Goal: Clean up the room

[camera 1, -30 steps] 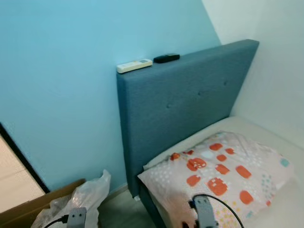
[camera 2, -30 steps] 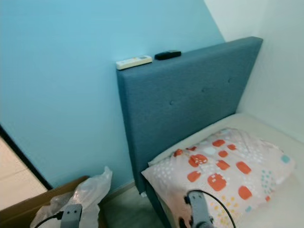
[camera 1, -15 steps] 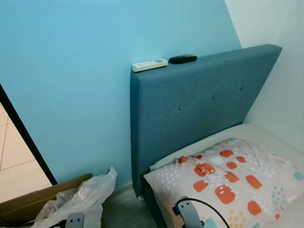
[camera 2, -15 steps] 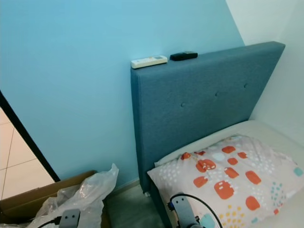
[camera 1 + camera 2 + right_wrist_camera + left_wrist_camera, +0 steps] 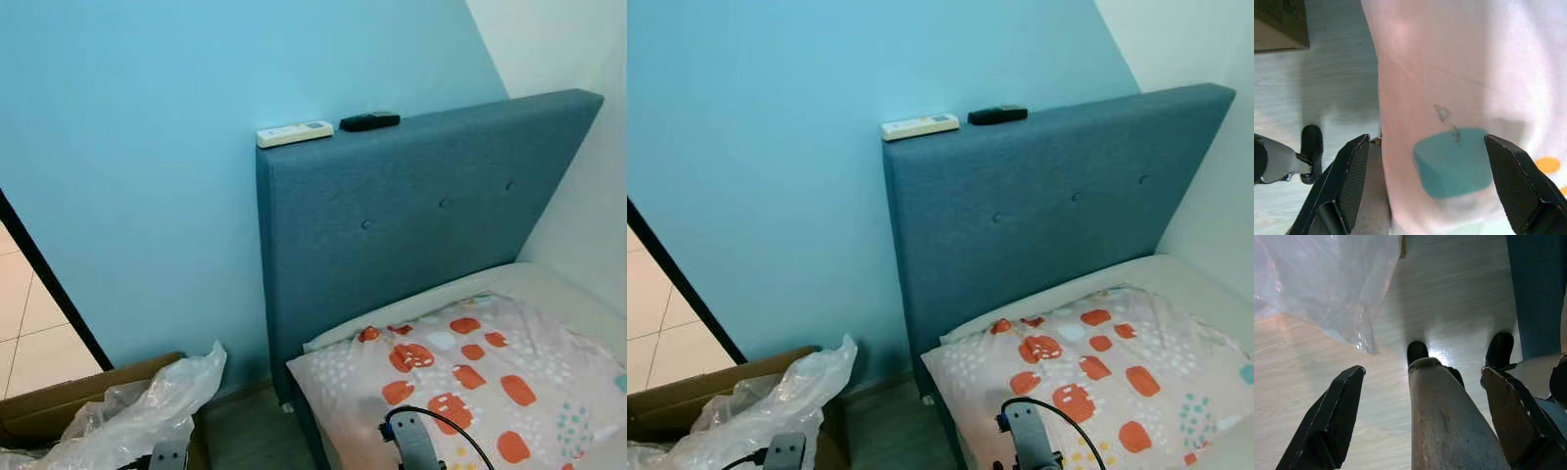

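White remote [image 5: 293, 133] and black remote [image 5: 369, 121] atop headboard [image 5: 421, 215], upper centre; left gripper [image 5: 1420, 416] and right gripper [image 5: 1425, 186] spread wide, empty; pillow [image 5: 460, 372] lower right.

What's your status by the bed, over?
Both pincers open, empty, hanging low. White remote and black remote on headboard top. Plastic bag in cardboard box beside bed.

Blue wall [image 5: 127, 147], white wall on the right. Blue upholstered headboard [image 5: 411, 225] against it, mattress [image 5: 558, 294] below. Pale wood floor [image 5: 1449, 289]; tiled floor [image 5: 29, 333] past a dark door frame [image 5: 49, 284].
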You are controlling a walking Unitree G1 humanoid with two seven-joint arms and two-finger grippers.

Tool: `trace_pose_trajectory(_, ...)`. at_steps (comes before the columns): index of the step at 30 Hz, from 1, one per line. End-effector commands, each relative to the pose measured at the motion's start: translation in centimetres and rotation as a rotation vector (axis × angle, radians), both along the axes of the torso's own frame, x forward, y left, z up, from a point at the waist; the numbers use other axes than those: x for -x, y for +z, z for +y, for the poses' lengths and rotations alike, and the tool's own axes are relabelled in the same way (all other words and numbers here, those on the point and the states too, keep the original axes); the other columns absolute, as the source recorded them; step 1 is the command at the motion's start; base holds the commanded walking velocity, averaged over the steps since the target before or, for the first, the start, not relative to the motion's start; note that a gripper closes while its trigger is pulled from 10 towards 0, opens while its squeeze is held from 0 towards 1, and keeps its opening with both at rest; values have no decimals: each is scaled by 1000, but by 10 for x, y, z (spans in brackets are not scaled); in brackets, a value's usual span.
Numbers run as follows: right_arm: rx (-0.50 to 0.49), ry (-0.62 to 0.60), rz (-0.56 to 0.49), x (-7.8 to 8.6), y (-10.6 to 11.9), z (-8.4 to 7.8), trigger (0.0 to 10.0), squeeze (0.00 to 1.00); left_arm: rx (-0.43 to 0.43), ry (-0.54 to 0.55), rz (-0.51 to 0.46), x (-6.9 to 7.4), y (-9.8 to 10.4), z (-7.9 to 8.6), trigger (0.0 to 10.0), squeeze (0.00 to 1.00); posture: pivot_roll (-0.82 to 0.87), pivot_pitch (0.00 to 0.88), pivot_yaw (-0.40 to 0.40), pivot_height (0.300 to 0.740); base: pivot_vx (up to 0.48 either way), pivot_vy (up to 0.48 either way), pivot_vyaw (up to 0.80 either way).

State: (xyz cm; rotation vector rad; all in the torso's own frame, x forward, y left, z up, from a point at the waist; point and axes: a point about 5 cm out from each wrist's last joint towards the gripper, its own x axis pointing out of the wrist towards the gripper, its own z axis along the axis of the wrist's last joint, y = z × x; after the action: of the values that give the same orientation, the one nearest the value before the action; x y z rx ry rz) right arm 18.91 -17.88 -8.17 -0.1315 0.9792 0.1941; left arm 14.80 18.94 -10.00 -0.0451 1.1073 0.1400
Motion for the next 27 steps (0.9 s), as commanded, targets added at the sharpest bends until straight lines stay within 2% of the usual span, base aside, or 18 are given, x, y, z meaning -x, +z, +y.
trace_pose_trajectory(1,-13,-29,6,3,-1,-2,10000,0,-9,-13,19,3,-1,2,10000,0,-55,0,-24,724,0,0,0)
trace_pose_trajectory(3,-29,-22,-8,2,0,-3,10000,0,-10,-17,20,3,-1,1,10000,0,-57,0,-23,724,0,0,0)
trace_pose_trajectory(12,16,-38,18,8,-2,-14,10000,0,-9,-26,19,2,-1,0,10000,0,-60,0,-23,724,0,0,800)
trace_pose_trajectory(19,44,-168,-5,9,1,-34,10000,0,4,-39,16,1,-1,-2,10000,0,-72,0,-18,724,0,0,800)
trace_pose_trajectory(25,111,-309,-22,4,6,-55,10000,0,14,-53,14,0,0,-4,10000,0,-86,0,-11,724,0,0,0)
trace_pose_trajectory(27,111,-309,-22,4,6,-55,10000,0,14,-53,14,0,0,-4,10000,0,-86,0,-11,724,0,0,0)
